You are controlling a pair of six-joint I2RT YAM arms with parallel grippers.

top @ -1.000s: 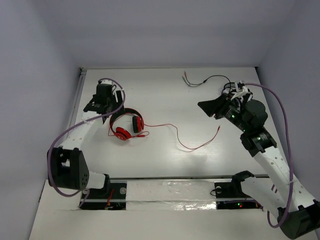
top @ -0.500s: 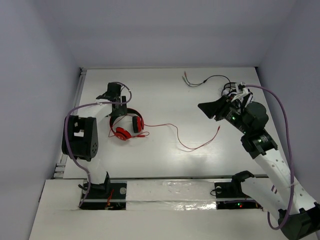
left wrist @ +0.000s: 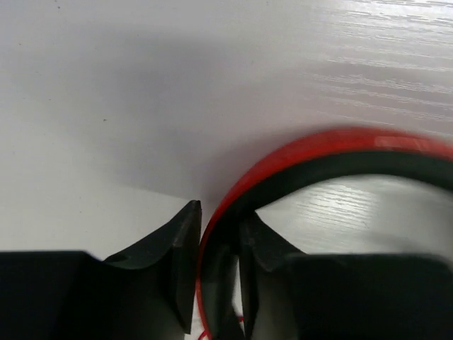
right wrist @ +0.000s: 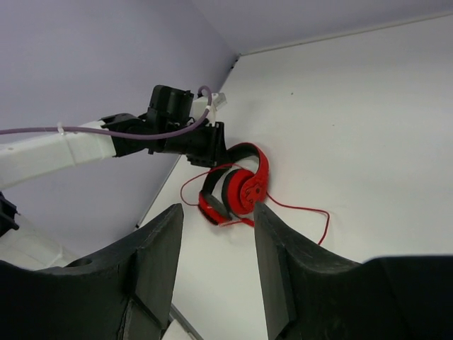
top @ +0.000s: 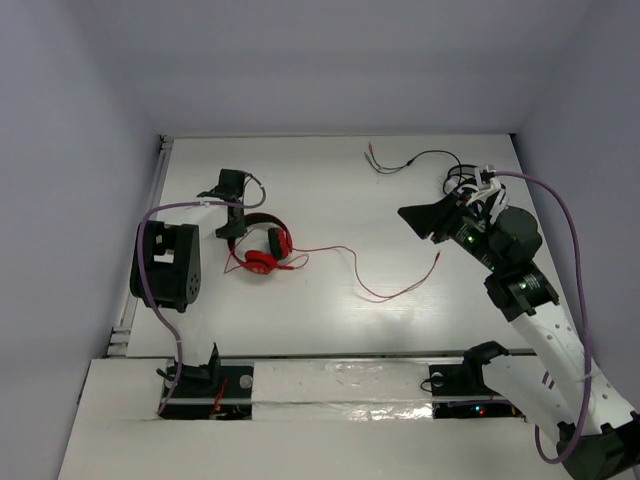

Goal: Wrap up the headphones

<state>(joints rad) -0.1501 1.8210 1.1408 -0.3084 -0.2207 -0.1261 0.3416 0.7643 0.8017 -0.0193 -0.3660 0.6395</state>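
The red headphones (top: pixel 266 248) lie at the table's left, ear cups together, and also show in the right wrist view (right wrist: pixel 244 188). My left gripper (top: pixel 236 222) is closing on their red-and-black headband (left wrist: pixel 333 145), which runs between its two fingers (left wrist: pixel 219 262). The thin red cable (top: pixel 375 290) trails loosely rightward across the table to its plug end. My right gripper (top: pixel 420 218) hovers open and empty at the right, well away from the cable, its fingers (right wrist: pixel 218 269) pointing toward the headphones.
A black cable (top: pixel 415 160) lies at the back right, leading to something white and black (top: pixel 470 180) half hidden behind the right arm. A rail (top: pixel 158 190) lines the table's left edge close to the left arm.
The left gripper is closing on the headband and the left arm's elbow has risen. The headphones have shifted slightly right, with the ear cups turned. The right arm barely moved.
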